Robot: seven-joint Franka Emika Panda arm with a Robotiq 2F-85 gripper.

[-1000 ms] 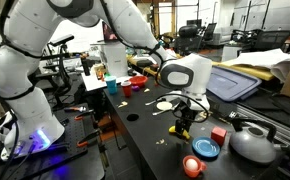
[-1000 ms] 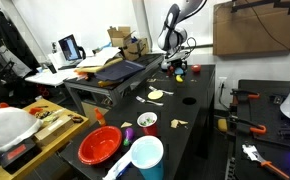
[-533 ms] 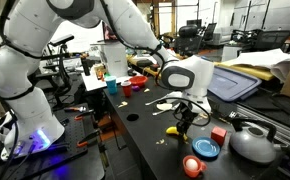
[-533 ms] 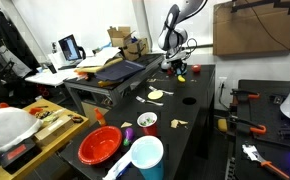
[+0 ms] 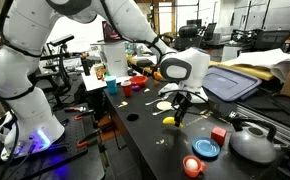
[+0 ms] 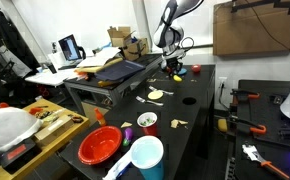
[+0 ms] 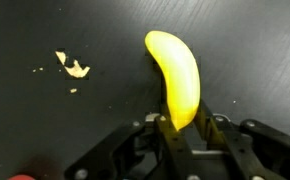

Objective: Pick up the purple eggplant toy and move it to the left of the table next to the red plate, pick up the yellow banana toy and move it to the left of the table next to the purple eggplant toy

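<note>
The yellow banana toy (image 7: 177, 80) sticks out from between my fingers in the wrist view, with my gripper (image 7: 182, 128) shut on its lower end. In an exterior view the gripper (image 5: 176, 110) hangs just above the black table (image 5: 145, 140), and the banana (image 5: 169, 120) dangles below it, off the tabletop. From the opposite end of the table, the gripper (image 6: 172, 63) is at the far end. The red plate (image 6: 100, 143) lies at the near end with the purple eggplant toy (image 6: 126, 132) right beside it.
A pale round disc (image 5: 164, 104), a red cube (image 5: 218, 134), a blue plate (image 5: 206, 148), an orange-red cup (image 5: 192, 166) and a grey metal pot (image 5: 253, 145) lie around the gripper. A teal cup (image 6: 145, 155) and a small cup (image 6: 147, 121) stand near the red plate. Crumbs (image 7: 75, 68) dot the tabletop.
The gripper has shut on the banana toy and lifted it off the tabletop, shifting slightly up and toward the pale disc.
</note>
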